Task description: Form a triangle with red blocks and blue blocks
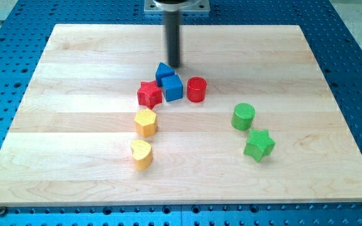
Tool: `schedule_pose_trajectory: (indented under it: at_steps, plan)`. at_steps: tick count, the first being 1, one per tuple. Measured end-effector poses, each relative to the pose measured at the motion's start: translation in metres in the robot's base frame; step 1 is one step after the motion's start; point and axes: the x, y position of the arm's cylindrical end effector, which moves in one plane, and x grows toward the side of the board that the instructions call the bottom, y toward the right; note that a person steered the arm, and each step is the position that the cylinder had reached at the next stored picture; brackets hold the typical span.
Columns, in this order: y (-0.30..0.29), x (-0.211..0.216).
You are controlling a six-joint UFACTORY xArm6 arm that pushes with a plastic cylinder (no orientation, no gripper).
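Note:
My tip (pixel 174 65) rests just above and right of the blue triangular block (pixel 164 71), close to it or touching; I cannot tell which. Below that block sits the blue cube (pixel 173 88), touching it. The red star block (pixel 149 94) lies at the cube's left, touching it. The red cylinder (pixel 196 89) stands at the cube's right with a small gap. These blocks form a tight cluster in the upper middle of the wooden board (pixel 74 75).
A yellow hexagonal block (pixel 146 122) and a yellow heart block (pixel 141 154) lie below the cluster. A green cylinder (pixel 243 117) and a green star block (pixel 259 145) lie at the right. Blue perforated table surrounds the board.

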Motion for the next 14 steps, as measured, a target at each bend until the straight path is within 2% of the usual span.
schedule_pose_trajectory:
  at_steps: [1,2,3,5,7,8,9,10,12,13,14]
  plan:
    - [0.065,0.059]
    - [0.061,0.102]
    - [0.042,0.103]
    - [-0.077,0.113]
    - [-0.087,0.103]
    - [-0.073,0.087]
    - [-0.028,0.054]
    - [-0.009,0.049]
    - [-0.008,0.023]
    - [0.019,0.004]
    - [-0.031,0.003]
